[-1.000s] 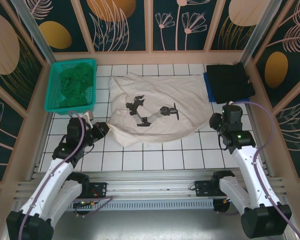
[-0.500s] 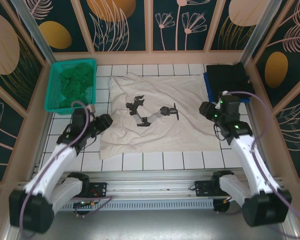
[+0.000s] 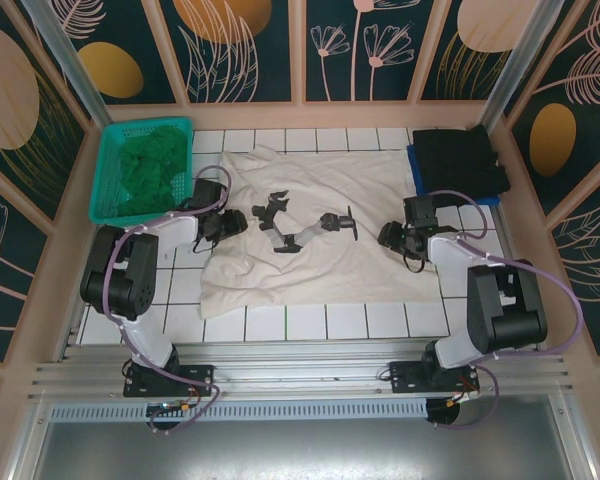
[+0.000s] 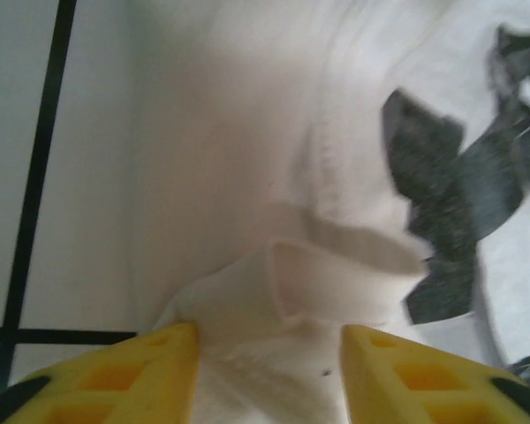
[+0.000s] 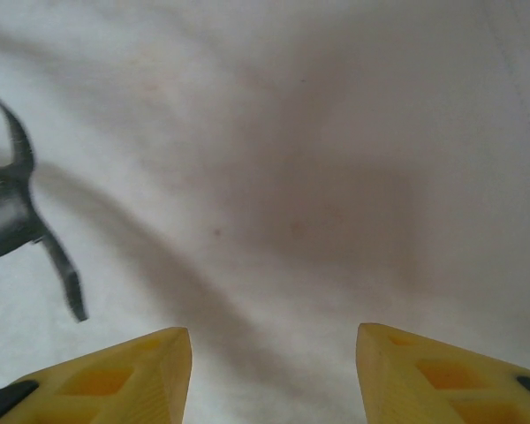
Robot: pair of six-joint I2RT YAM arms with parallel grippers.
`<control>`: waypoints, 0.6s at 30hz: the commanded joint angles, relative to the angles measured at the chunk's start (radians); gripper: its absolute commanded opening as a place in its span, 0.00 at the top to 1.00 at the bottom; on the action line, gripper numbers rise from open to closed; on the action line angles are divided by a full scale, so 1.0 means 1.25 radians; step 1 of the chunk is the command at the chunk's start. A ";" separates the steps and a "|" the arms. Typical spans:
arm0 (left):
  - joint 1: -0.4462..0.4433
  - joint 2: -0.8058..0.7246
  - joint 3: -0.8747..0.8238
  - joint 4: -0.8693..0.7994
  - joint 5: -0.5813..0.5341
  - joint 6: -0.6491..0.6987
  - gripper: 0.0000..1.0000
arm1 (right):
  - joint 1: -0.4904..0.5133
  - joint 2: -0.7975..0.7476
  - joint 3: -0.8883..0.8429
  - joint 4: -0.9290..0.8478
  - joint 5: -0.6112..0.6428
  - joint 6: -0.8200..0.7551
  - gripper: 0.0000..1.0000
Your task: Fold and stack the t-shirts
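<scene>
The large cream-white t-shirt (image 3: 310,265) lies spread flat mid-table, its dark print (image 3: 300,225) facing up. My left gripper (image 3: 232,222) rests at the shirt's left edge. In the left wrist view it (image 4: 267,340) is open, with a bunched fold of white cloth (image 4: 247,132) between its yellow fingers. My right gripper (image 3: 388,237) sits at the shirt's right edge. It (image 5: 274,340) is open over smooth white cloth (image 5: 291,159). The black t-shirt (image 3: 460,160) lies folded at the back right. The dark green t-shirt (image 3: 150,170) is crumpled in the basket.
The teal mesh basket (image 3: 145,124) stands at the back left, close to my left arm. A blue edge (image 3: 413,165) shows under the black shirt. Bare white tiles (image 3: 310,320) run along the front, and patterned walls close in three sides.
The crumpled front of the white shirt has been drawn out flat. Both arms have since stretched forward, bringing the grippers inward onto the shirt's left and right edges.
</scene>
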State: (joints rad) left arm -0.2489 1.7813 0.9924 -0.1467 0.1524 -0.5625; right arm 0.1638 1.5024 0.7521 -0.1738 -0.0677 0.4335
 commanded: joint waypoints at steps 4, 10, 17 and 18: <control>-0.004 -0.021 -0.066 -0.043 -0.077 0.027 0.89 | -0.040 0.032 0.019 0.036 0.017 0.022 0.48; -0.002 -0.117 -0.081 -0.092 -0.145 0.008 1.00 | -0.077 0.034 0.007 0.035 0.017 0.032 0.48; 0.047 -0.264 -0.164 -0.170 -0.251 -0.071 1.00 | -0.115 0.016 -0.030 0.046 0.000 0.036 0.49; 0.056 -0.286 -0.181 -0.177 -0.260 -0.081 1.00 | -0.117 0.017 -0.032 0.047 -0.004 0.035 0.49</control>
State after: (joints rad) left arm -0.2123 1.4940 0.8154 -0.2752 -0.0807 -0.6033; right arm 0.0296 1.5345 0.7345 -0.1360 -0.0616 0.4595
